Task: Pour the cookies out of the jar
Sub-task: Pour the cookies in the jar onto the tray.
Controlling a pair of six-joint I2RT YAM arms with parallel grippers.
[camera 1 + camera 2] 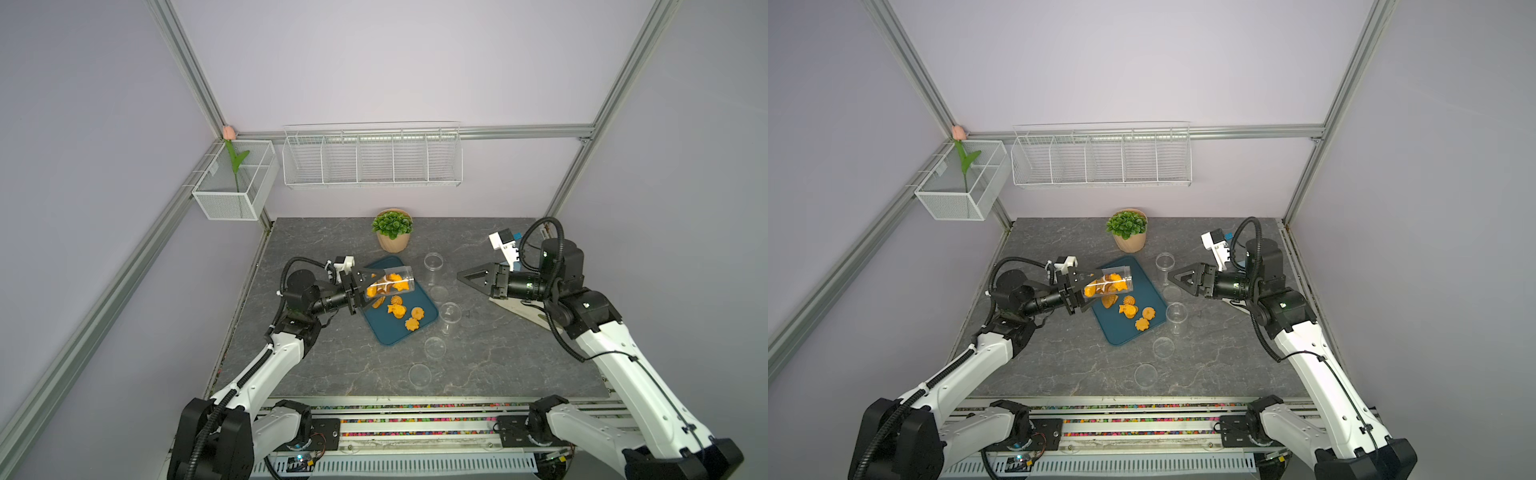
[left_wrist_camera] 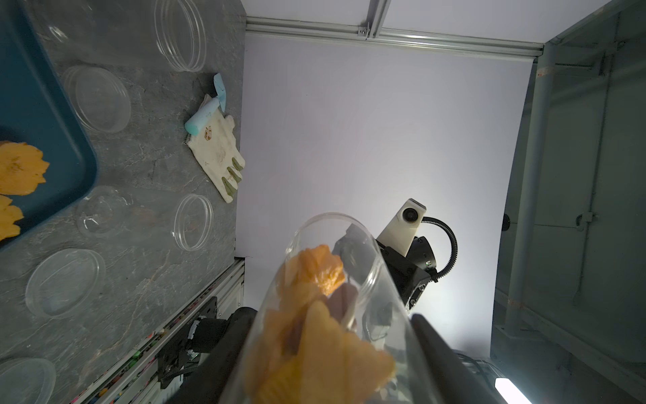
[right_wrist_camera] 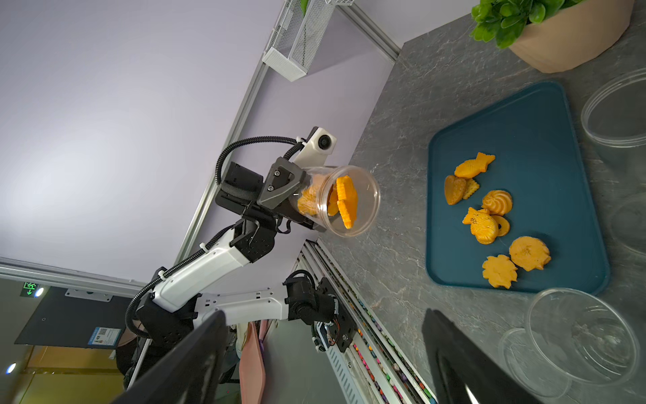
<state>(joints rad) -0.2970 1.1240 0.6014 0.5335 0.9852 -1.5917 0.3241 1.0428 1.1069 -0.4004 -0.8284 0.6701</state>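
On tray (image 3: 545,140): eight cookies (image 3: 496,202); one jar (image 3: 365,206) in left pincer (image 1: 371,291).

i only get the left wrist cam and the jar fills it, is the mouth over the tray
observer: Yes. In both top views the jar is tilted nearly flat in the left gripper, and its mouth shows over the blue tray.
operator: how many are out
observer: About eight cookies lie on the tray in the right wrist view.
operator: whats left in the jar
observer: Several are inside, and one cookie at the mouth stands on edge.
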